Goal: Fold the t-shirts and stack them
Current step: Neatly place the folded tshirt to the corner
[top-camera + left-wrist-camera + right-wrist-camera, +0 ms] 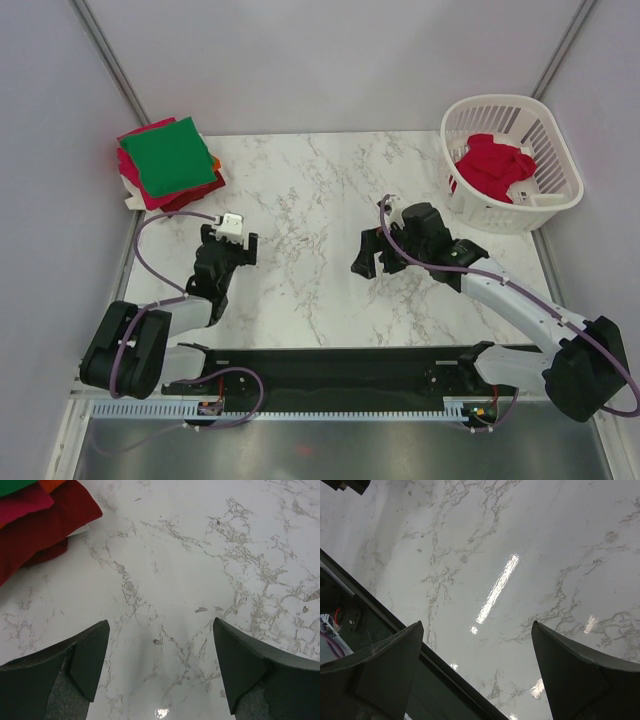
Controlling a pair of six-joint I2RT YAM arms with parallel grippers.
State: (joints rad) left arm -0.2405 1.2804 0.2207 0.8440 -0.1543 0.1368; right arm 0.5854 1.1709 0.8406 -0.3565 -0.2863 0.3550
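At the far left corner of the marbled table (310, 190), a stack of folded t-shirts (170, 165) is seen, with the green shirt (168, 155) laid on top. In the left wrist view, a dark red shirt (40, 530) is shown lowest in the stack, with a magenta-pink one (22, 505) and an orange one (52, 484) above it.

The left gripper (230, 240) is held over bare table near the left edge, just in front of the stack and apart from it. Its jaws are spread wide and nothing is grasped.

The right gripper (375, 262) is held right of the table's middle, pointed down toward the left. Its jaws are also released, with only tabletop and the black rail (380, 630) seen between them.

At the far right corner, a white slatted basket (560, 160) is placed. Crumpled red t-shirts (490, 165) are heaped inside it, unfolded.
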